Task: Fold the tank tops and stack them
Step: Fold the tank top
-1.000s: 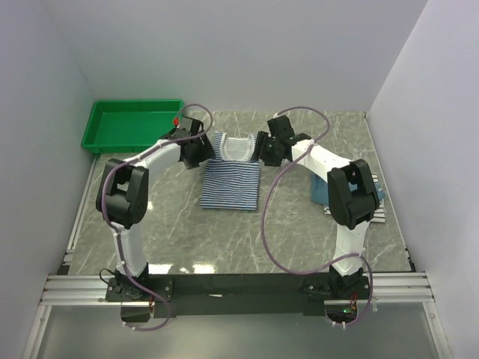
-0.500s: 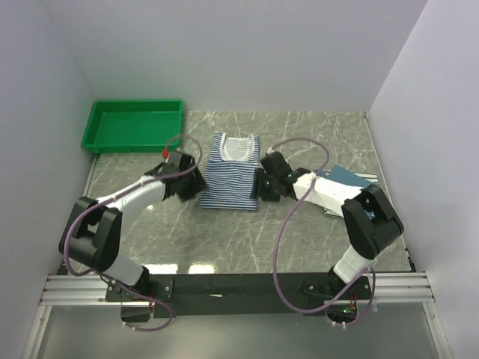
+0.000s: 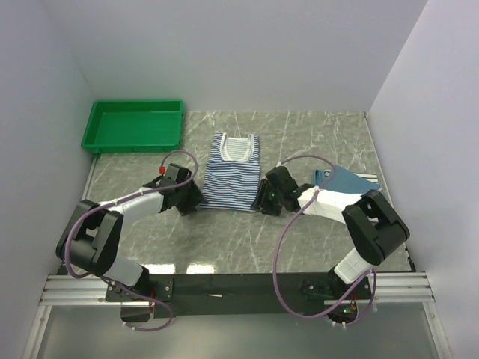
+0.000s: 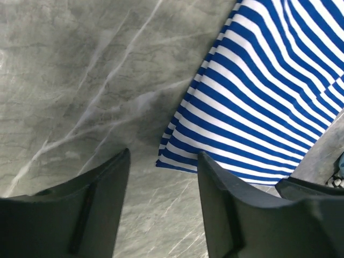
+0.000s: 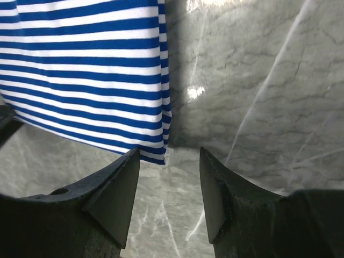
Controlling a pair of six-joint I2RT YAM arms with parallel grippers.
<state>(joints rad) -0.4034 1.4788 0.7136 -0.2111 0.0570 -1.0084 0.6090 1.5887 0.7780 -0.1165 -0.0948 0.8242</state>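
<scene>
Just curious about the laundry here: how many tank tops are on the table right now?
2. A blue-and-white striped tank top lies flat at mid-table. A teal-blue tank top sits near the right edge, partly behind the right arm. Another could be hidden beneath it.

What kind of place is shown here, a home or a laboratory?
Probably a robot test cell in a laboratory: plain white walls enclose a marble-pattern table, and an aluminium rail carries two arms.

A grey marble-patterned table [image 3: 224, 239] is enclosed by plain pale walls [image 3: 247, 52] on the left, far and right sides. A green tray [image 3: 135, 123] sits at its far left corner. Bright glare [image 3: 196, 267] lies near the near edge.
</scene>
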